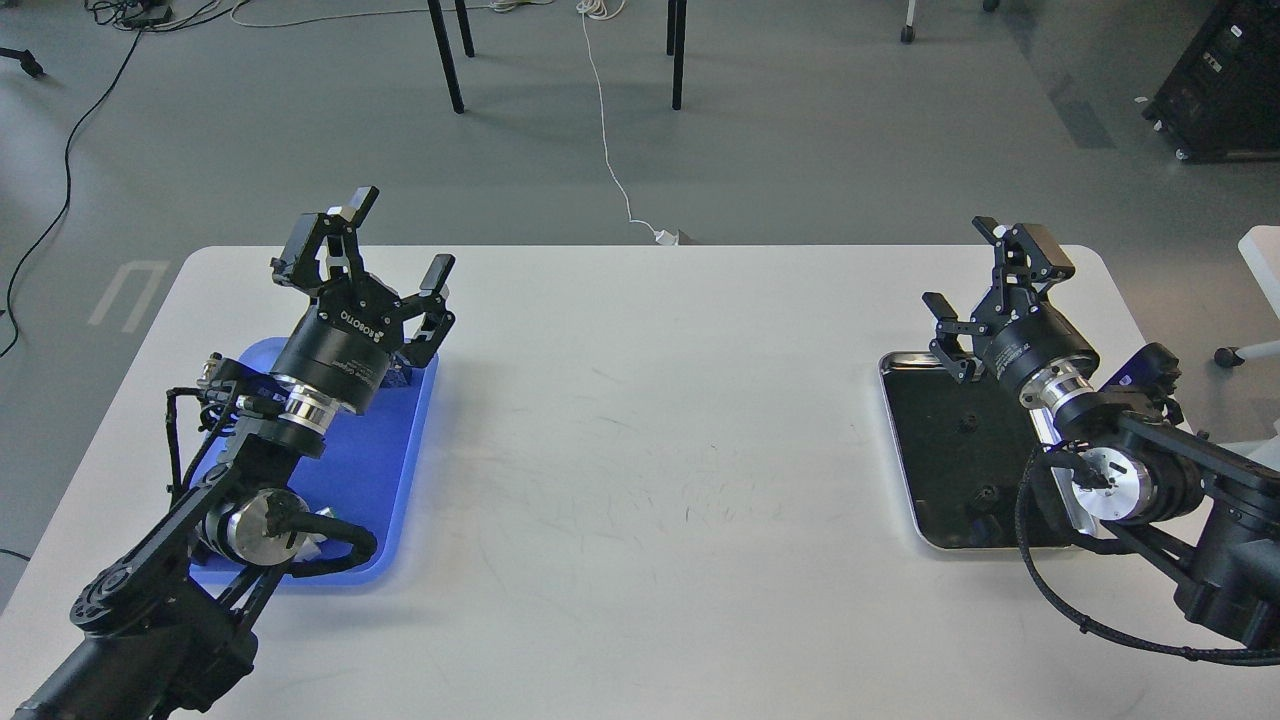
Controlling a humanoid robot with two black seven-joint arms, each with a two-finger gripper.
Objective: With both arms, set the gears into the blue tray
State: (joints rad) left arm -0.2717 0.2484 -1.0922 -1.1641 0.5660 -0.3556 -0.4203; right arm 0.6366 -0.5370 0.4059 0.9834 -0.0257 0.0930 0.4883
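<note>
The blue tray [395,450] lies on the left side of the white table, largely covered by my left arm. Above its far end my left gripper [395,240] is raised, open and holding nothing. On the black inside of a silver-rimmed tray [898,440] at the right, two small dark gears [967,423] [988,494] show faintly. Over that tray's far right corner my right gripper [975,265] is also raised, open and holding nothing. My right arm hides the tray's right side.
The white table [650,450] stretches bare between the two trays. Beyond its far edge are chair legs [445,55], a white cable [605,130] on the floor and a black case [1225,80] at the top right.
</note>
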